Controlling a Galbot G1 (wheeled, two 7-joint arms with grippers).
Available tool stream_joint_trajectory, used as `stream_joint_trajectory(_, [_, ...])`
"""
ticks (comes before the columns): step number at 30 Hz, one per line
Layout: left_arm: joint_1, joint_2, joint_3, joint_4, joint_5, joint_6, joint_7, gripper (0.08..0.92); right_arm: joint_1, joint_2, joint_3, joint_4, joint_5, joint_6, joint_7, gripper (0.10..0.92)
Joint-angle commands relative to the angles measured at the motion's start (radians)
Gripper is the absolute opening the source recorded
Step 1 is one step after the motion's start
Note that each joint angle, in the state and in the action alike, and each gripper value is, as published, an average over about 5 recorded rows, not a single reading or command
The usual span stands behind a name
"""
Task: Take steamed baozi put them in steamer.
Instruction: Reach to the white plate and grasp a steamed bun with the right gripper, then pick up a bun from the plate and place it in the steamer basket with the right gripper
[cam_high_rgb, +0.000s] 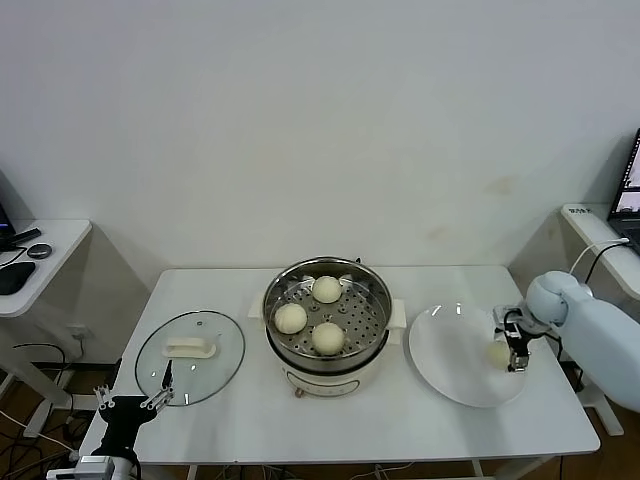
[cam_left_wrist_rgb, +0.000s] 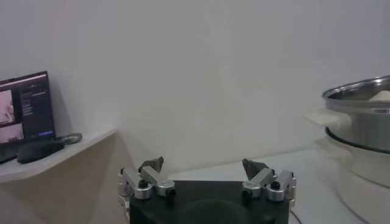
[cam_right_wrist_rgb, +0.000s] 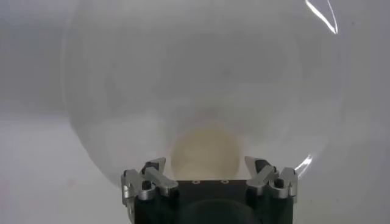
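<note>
Straddling the last steamed baozi (cam_high_rgb: 498, 353) on the white plate (cam_high_rgb: 450, 360) with the right claw (cam_high_rgb: 508, 352) spread apart, judging it soft, light, needing gentle flank pressure; three sitting in the steamer (cam_high_rgb: 372, 290).

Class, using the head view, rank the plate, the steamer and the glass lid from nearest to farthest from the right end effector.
1. Plate: directly under the right end effector, on the table's right.
2. Steamer: table centre, holding three baozi.
3. Glass lid: far left, near the idle left end effector.
</note>
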Motion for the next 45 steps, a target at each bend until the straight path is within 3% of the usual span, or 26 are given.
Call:
stream_joint_trajectory(1, [0.001, 0.0, -0.001, -0.001, 0.0, -0.001, 0.0, 0.823, -0.005, 0.014, 0.009, -0.015, 0.025, -0.009, -0.002, 0.823])
stream_joint_trajectory(17, [0.0, -0.001, -0.005, -0.001, -0.002, 0.0, -0.001, 0.823, -0.002, 0.016, 0.014, -0.025, -0.005, -0.016, -0.005, 0.793])
stream_joint_trajectory(30, [0.002, 0.0, -0.009, -0.003, -0.004, 0.0, 0.0, 0.823, 0.029, -0.01, -0.007, 0.012, 0.017, -0.02, -0.028, 0.435])
stream_joint_trajectory(33, [0.001, 0.002, -0.01, -0.005, -0.006, 0.0, 0.0, 0.823, 0.091, -0.046, -0.069, 0.07, 0.078, -0.044, -0.038, 0.397])
stream_joint_trajectory(40, [-0.01, 0.011, -0.002, -0.003, -0.007, 0.001, 0.001, 0.823, 0.403, -0.147, -0.336, 0.269, 0.348, -0.15, -0.022, 0.399])
stream_joint_trajectory(45, [-0.02, 0.022, 0.002, -0.001, -0.01, 0.004, 0.002, 0.823, 0.752, -0.107, -0.606, 0.402, 0.598, -0.256, 0.027, 0.411])
